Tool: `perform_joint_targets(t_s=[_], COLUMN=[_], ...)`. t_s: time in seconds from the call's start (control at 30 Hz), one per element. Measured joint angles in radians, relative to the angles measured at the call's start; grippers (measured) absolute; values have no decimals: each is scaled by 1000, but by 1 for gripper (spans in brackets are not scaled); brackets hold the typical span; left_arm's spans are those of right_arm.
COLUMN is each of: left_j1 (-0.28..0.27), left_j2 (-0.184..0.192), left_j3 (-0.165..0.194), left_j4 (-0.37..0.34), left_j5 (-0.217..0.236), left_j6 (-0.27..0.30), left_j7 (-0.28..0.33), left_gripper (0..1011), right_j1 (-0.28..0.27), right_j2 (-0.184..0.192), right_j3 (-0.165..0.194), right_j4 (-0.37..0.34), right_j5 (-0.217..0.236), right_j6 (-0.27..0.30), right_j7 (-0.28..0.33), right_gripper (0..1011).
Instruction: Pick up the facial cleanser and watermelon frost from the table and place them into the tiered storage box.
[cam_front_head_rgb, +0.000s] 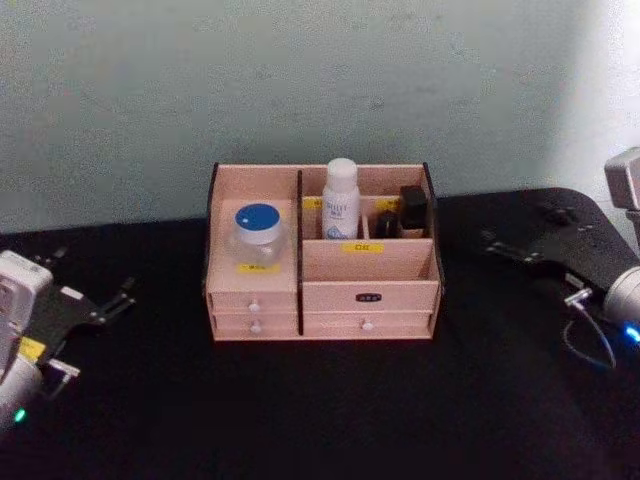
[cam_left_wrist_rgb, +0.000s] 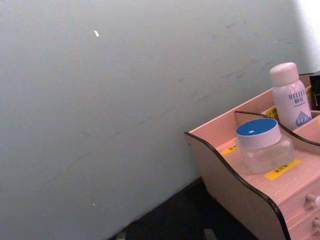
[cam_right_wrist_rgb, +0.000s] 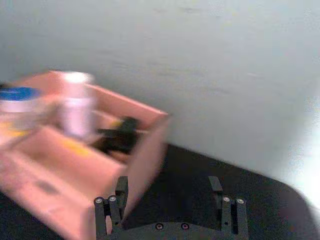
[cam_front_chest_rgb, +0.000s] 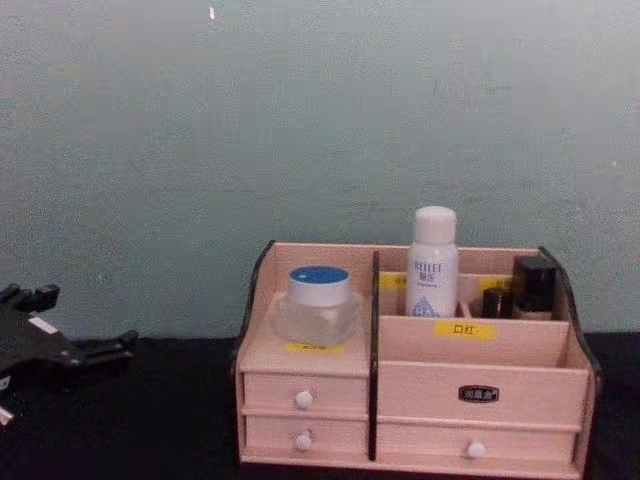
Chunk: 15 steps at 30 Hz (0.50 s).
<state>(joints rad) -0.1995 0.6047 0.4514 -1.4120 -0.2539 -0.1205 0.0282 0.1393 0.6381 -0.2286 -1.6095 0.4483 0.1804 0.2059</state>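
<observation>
A: Both grippers sit back from the work. Right gripper (cam_right_wrist_rgb: 170, 192) has its fingers spread apart with nothing between them, out to the right of the box (cam_front_head_rgb: 370, 295). Left gripper (cam_front_head_rgb: 95, 305) hovers low over the table (cam_front_head_rgb: 320, 410), left of the box; whether its fingers are apart or together cannot be told.

B: And the task's things?

A: Largest first: the box stands mid-table against the wall. A white bottle (cam_front_head_rgb: 341, 198) stands upright in its rear right compartment. A blue-lidded jar (cam_front_head_rgb: 258, 233) sits on the left tier. Small dark items (cam_front_head_rgb: 405, 212) fill the slots right of the bottle.

B: Which step, then?

A: Judging by the bare cloth, nothing waits to be picked. Placing looks finished; the next move is probably just parking the arms.
</observation>
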Motion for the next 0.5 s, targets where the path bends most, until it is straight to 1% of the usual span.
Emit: perform_joint_targets(t_s=[0.03, 0.1, 0.13, 0.17, 0.23, 0.3, 0.33, 0.43, 0.47, 0.5], left_j1=[0, 0, 0, 0, 0, 0, 0, 0, 0, 0], left_j2=[0, 0, 0, 0, 0, 0, 0, 0, 0, 0], left_j3=[0, 0, 0, 0, 0, 0, 0, 0, 0, 0], left_j4=[0, 0, 0, 0, 0, 0, 0, 0, 0, 0], left_j5=[0, 0, 0, 0, 0, 0, 0, 0, 0, 0], left_j6=[0, 0, 0, 0, 0, 0, 0, 0, 0, 0], left_j7=[0, 0, 0, 0, 0, 0, 0, 0, 0, 0], left_gripper=[1001, 1001, 1001, 1001, 1001, 1001, 1001, 1001, 1001, 1001], right_j1=[1, 16, 20, 20, 36, 43, 49, 60, 66, 68], right_j2=[-13, -56, -66, -66, -104, -122, -136, -157, -169, -174], right_j3=[3, 4, 0, 0, -28, -43, -56, -75, -88, -93], right_j4=[10, 53, 65, 65, 115, 142, 165, 203, 226, 235], right_j5=[-16, -86, -110, -110, -205, -249, -280, -321, -348, -358], right_j6=[-2, -11, -17, -17, -46, -59, -68, -79, -87, -90], right_j7=[-35, -142, -169, -169, -262, -300, -324, -352, -366, -369], right_gripper=[1003, 1003, 1002, 1003, 1002, 1003, 1002, 1002, 1002, 1003])
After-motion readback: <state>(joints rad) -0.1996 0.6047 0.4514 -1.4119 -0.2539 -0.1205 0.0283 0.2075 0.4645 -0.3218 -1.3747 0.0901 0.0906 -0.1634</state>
